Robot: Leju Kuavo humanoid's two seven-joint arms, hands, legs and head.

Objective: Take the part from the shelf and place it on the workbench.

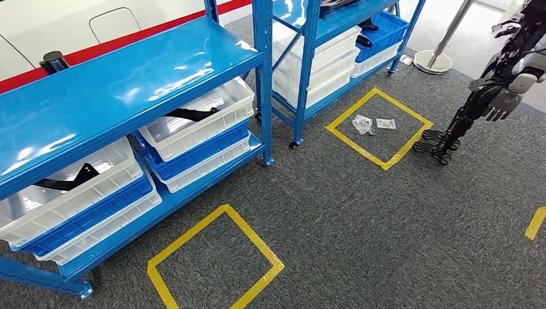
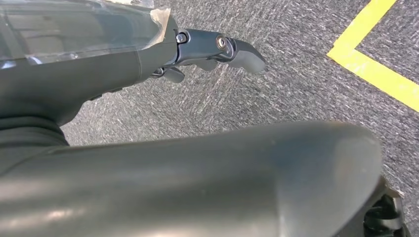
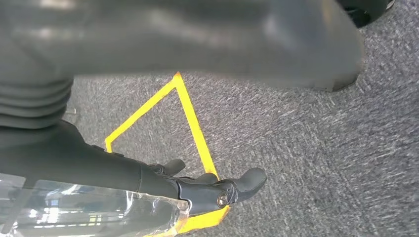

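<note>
I see the black part (image 1: 190, 114) lying in the white bin (image 1: 199, 119) on the near blue shelf (image 1: 116, 84), so it's reachable from the yellow floor square (image 1: 216, 261). Left hand (image 2: 207, 54) and right hand (image 3: 207, 190) hang over carpet, fingers loosely extended, nothing in them.

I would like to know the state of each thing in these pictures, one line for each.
left hand: empty, over the carpet.
right hand: empty, over the carpet.
black part: lies in a white bin on the shelf.
second black part: lies in another white bin.
clear bags: lie on the floor inside a yellow square.
</note>
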